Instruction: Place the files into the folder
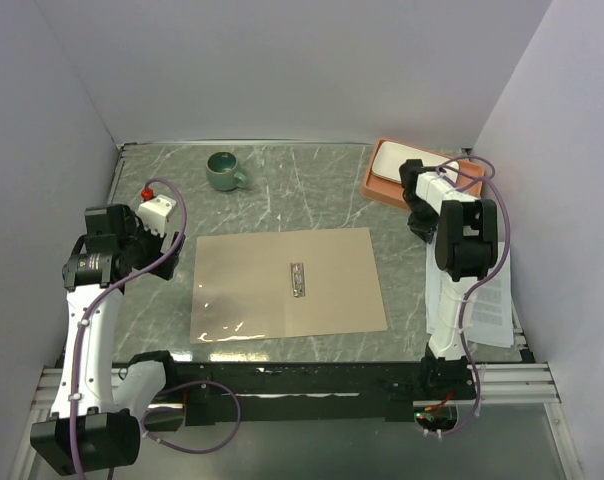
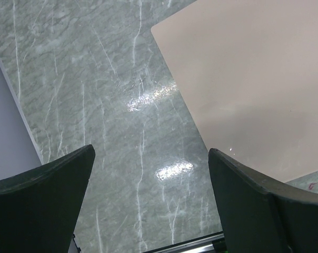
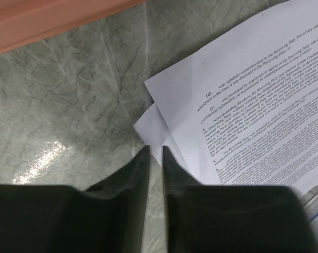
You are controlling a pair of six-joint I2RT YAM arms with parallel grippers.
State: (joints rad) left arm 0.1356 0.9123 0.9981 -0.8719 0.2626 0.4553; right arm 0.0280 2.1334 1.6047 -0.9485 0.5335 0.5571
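Note:
The files [image 1: 492, 300] are white printed sheets stacked at the table's right side, partly under my right arm. In the right wrist view the files [image 3: 254, 105] fan out, and a lower sheet's corner reaches my right gripper [image 3: 156, 148]. Its jaws are nearly together with a thin slit left, the sheet's edge at the tips. From above, the right gripper [image 1: 423, 232] sits at the stack's far-left corner. The tan folder [image 1: 282, 285] lies open and flat mid-table, its metal clip [image 1: 298, 279] at the centre. My left gripper [image 1: 152, 258] hovers open left of the folder [image 2: 254, 79], holding nothing [image 2: 151, 153].
An orange tray [image 1: 377, 185] with a white plate [image 1: 402, 158] stands at the back right, its rim [image 3: 43, 21] just beyond the right gripper. A teal mug [image 1: 223, 170] sits at the back left. Grey walls enclose three sides of the table.

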